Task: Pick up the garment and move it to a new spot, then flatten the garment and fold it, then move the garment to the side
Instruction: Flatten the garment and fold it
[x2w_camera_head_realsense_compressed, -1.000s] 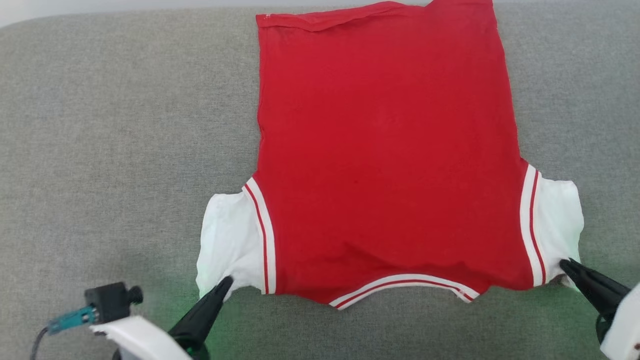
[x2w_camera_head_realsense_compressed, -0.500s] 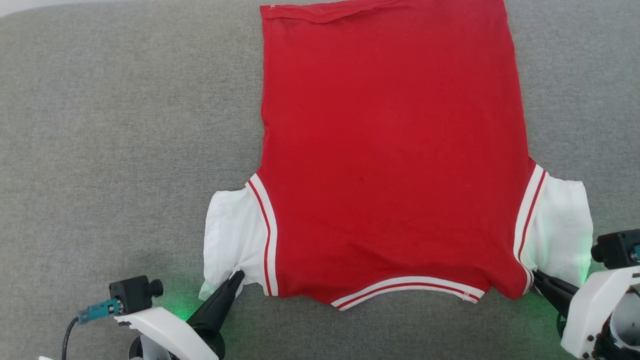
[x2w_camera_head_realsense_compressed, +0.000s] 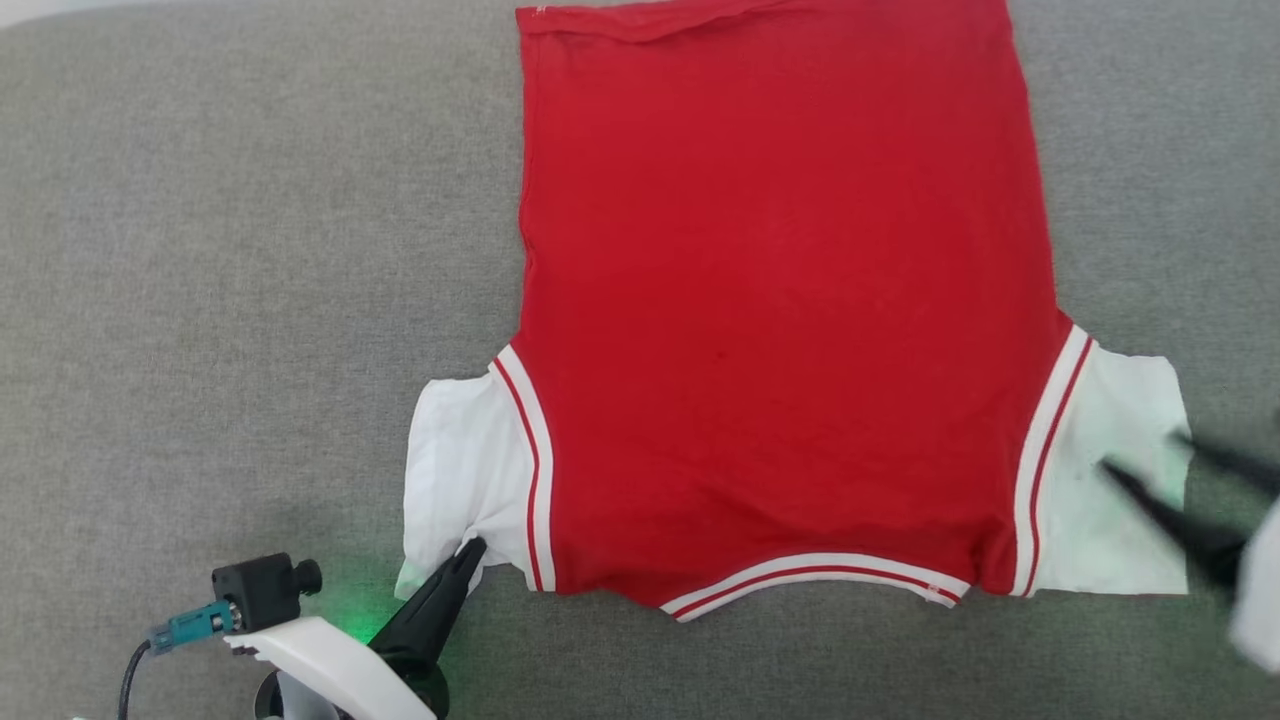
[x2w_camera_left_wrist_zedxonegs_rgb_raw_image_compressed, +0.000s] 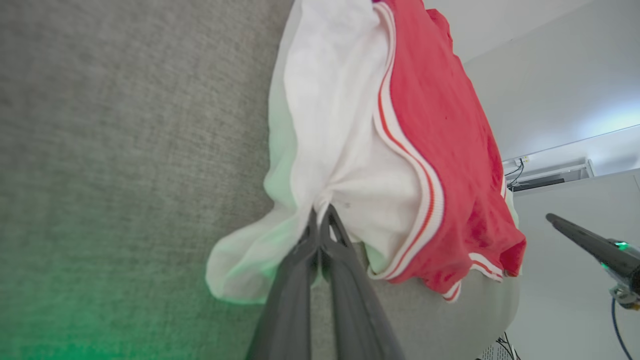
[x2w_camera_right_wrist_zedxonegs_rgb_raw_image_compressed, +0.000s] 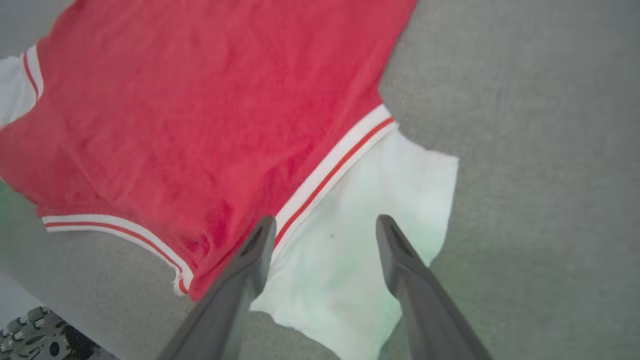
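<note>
Head view: the shirt lies spread flat, plain red side up, on grey fabric. Left wrist view: the left pincer is clamped on a white sleeve. Right wrist view: the right pincer gapes wide over the other sleeve, holding nothing.

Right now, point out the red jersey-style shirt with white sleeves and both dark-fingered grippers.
red jersey-style shirt (x2w_camera_head_realsense_compressed: 780, 300), head view, middle of the red body.
left gripper (x2w_camera_left_wrist_zedxonegs_rgb_raw_image_compressed: 320, 212), left wrist view, shut fingertips pinching a white sleeve.
right gripper (x2w_camera_right_wrist_zedxonegs_rgb_raw_image_compressed: 326, 220), right wrist view, midway between open fingertips, over the other sleeve.
</note>
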